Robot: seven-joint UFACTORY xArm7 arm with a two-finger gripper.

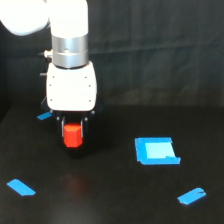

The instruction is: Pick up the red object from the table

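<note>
The red object (72,135), a small bright red-orange stubby block, sits between the dark fingers of my gripper (73,140) at the exterior view's left. The gripper is shut on it, directly under the white gripper body (71,87). A faint reddish reflection shows on the black table (115,200) a little below the block, so the block appears to hang slightly above the surface.
A blue square patch (156,150) lies on the table to the exterior view's right of the gripper. Blue tape strips lie at the front left (21,187), the front right (191,196) and behind the gripper (44,116). A dark curtain forms the backdrop.
</note>
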